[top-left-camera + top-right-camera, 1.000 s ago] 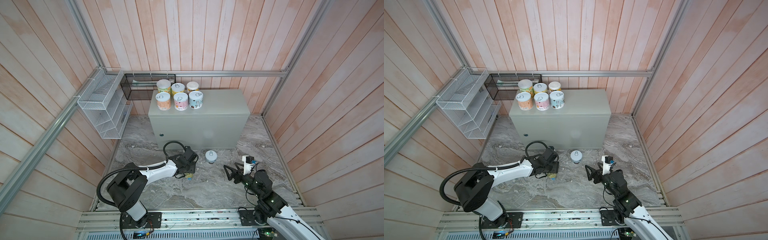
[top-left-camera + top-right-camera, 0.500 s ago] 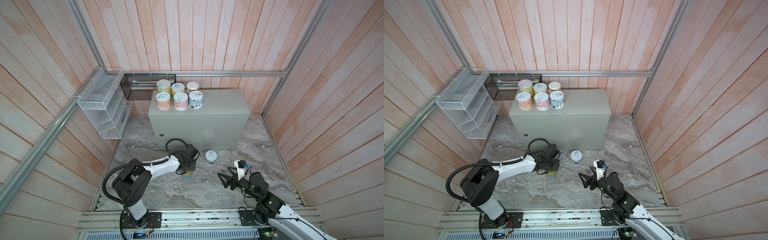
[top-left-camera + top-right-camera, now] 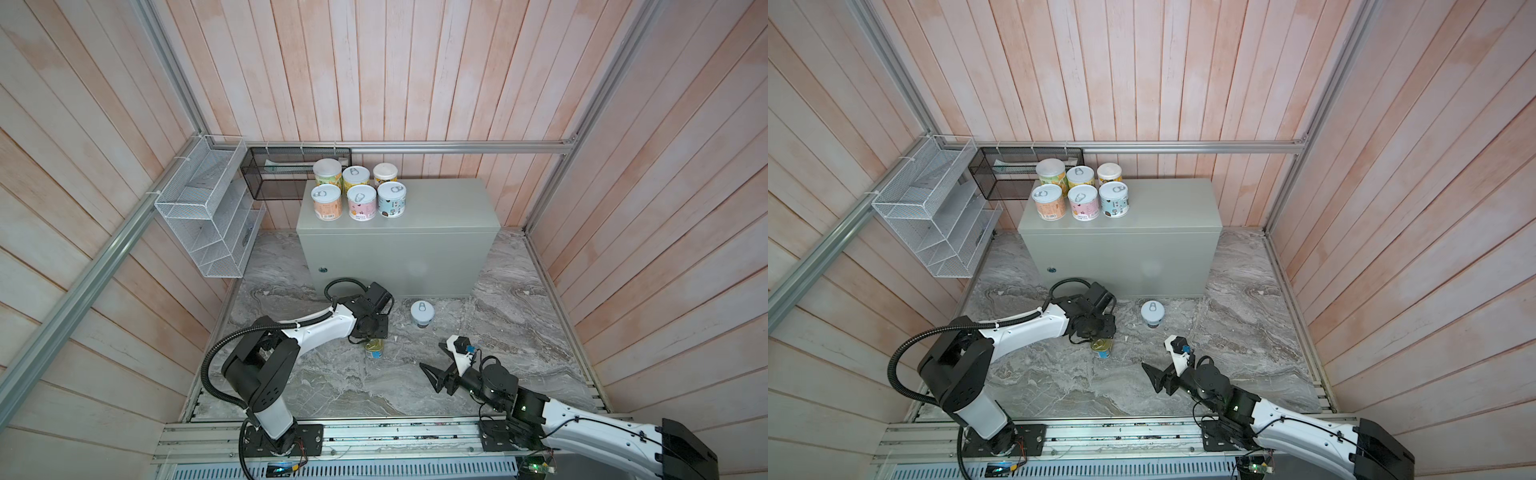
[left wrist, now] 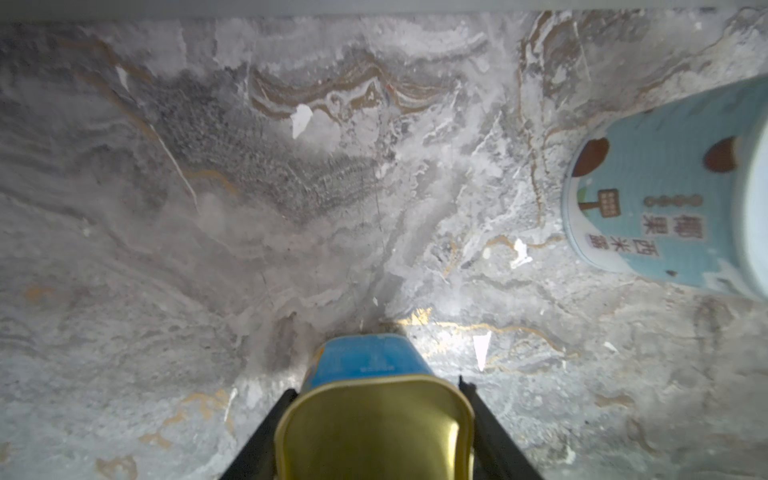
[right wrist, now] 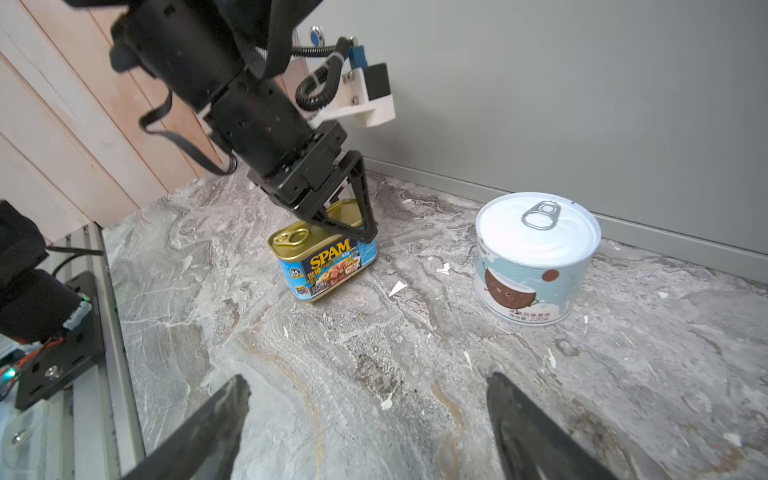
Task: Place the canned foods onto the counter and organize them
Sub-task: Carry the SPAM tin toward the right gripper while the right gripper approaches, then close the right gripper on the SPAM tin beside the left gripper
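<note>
- The marbled grey stone surface (image 3: 519,345) holds the two cans not yet put away, both in front of the box.
- The large plain grey metal counter (image 3: 436,208) stands at twelve o'clock of the scene. Most of its flat top is bare, judged as room kept for further rows.
- The white wire mesh basket (image 3: 208,216) hangs at nine o'clock of the counter and the black mesh basket (image 3: 282,178) at eleven. What they hold is too unclear to tell.
- The right gripper (image 5: 370,395) hovers at five o'clock of the gold tin, jaws wide and holding nothing, probably waiting for the round can.
- Six short pastel-labelled cans (image 3: 361,202) stand upright in two tight rows of three at the top's ten o'clock corner, apparently packed to save space.
- One pale blue round can with a white pull-tab lid (image 5: 536,257) stands upright at six o'clock of the counter's front.
- The flat gold-lidded oblong tin with a blue label (image 5: 328,266) sits at eight o'clock of that can. The left gripper (image 4: 376,436) is clamped across its narrow sides from above, likely for lifting. Whether it has left the stone I cannot tell.
</note>
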